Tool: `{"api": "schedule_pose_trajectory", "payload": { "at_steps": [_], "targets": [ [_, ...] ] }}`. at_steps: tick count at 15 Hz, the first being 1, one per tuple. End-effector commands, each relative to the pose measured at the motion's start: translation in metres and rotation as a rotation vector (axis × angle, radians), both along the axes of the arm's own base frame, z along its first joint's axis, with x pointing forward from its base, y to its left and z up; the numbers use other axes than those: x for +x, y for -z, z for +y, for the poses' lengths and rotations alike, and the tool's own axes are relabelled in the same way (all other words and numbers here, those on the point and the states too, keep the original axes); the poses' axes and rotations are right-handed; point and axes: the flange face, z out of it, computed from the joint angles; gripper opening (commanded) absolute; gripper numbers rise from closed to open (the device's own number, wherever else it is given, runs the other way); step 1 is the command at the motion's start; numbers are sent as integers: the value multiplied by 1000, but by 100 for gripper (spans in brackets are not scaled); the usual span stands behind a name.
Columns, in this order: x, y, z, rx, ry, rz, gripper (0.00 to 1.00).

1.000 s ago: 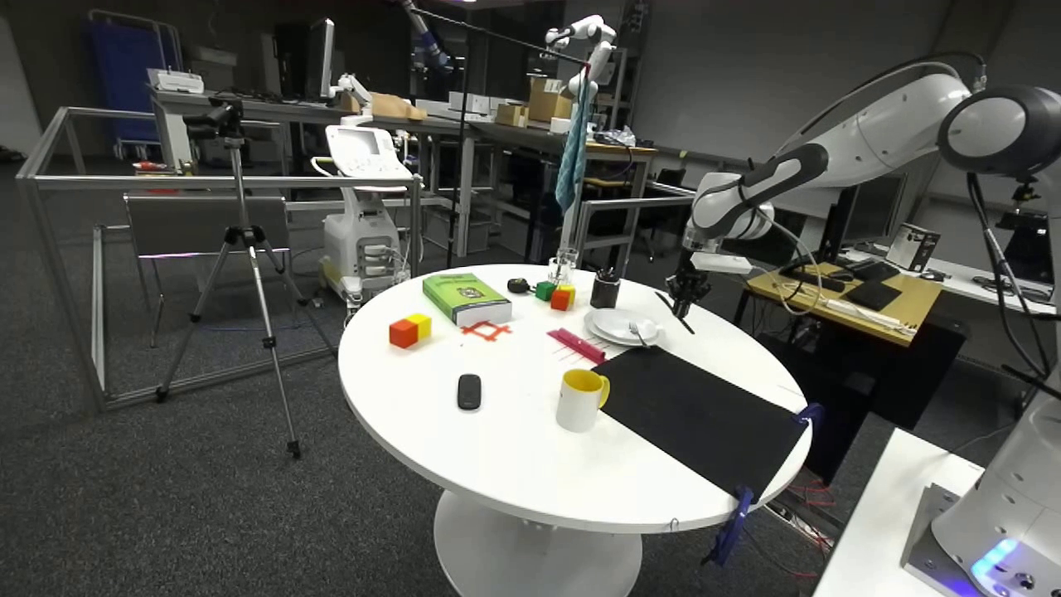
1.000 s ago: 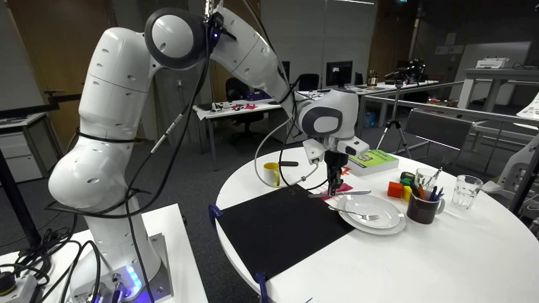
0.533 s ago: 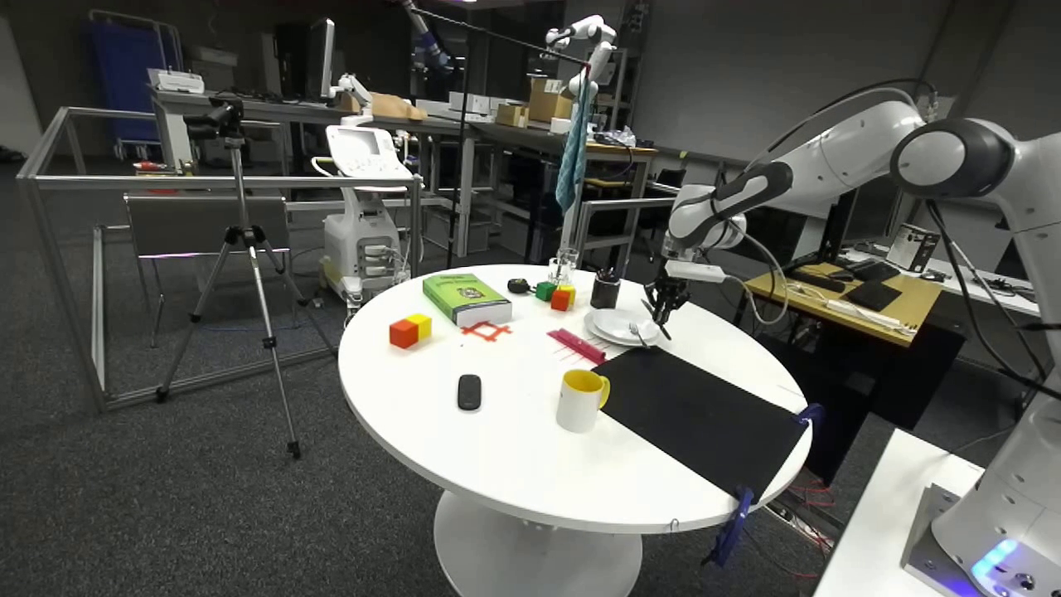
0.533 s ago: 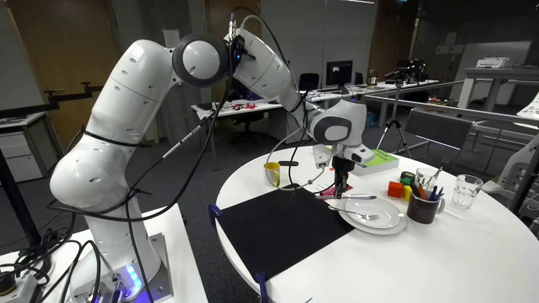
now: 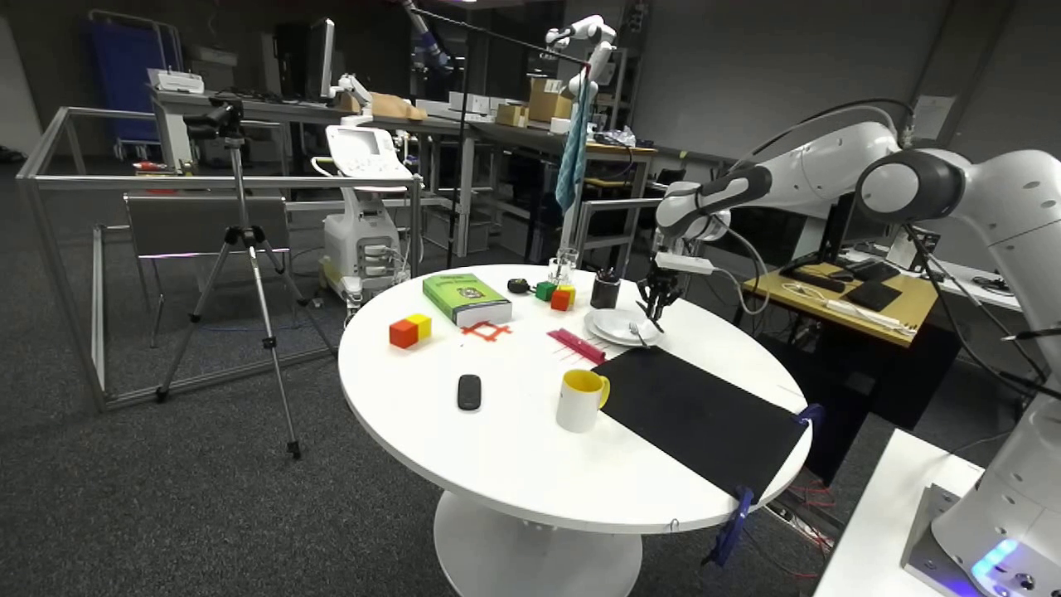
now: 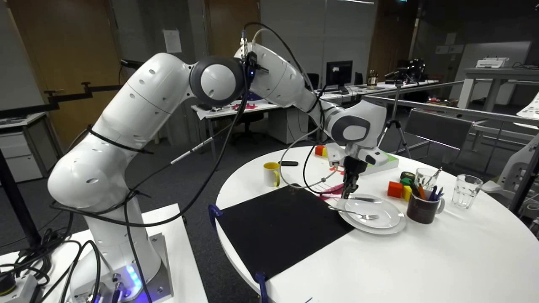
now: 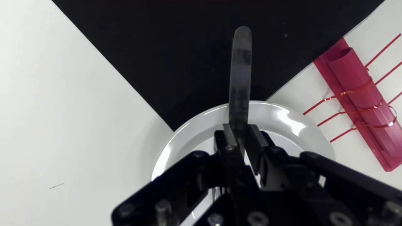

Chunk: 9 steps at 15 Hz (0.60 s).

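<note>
Matt sheet (image 7: 176, 62), knife (image 7: 240, 78) — smooth shiny metal, plate (image 7: 267, 116) — smooth and glossy

Silver knife (image 7: 241, 72), clamped in gripper (image 7: 242, 134), partly over white plates (image 6: 374, 229).

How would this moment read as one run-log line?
hand: closed on knife; knife: over stacked plates, contact unclear; fork: resting on plates; black sheet: flat, near plates
</note>
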Motion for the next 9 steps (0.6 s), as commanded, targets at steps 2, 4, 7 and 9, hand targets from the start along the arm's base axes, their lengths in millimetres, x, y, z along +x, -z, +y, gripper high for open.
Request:
{"api": "schedule_pose_trajectory", "payload": {
  "at_steps": [2, 4, 7, 9],
  "targets": [
    [21, 9, -6, 51, -9, 34, 4],
    [26, 16, -4, 60, -14, 45, 4],
    [32, 26, 1, 79, -24, 55, 4],
    [36, 32, 4, 99, -29, 56, 4]
  ]
}}
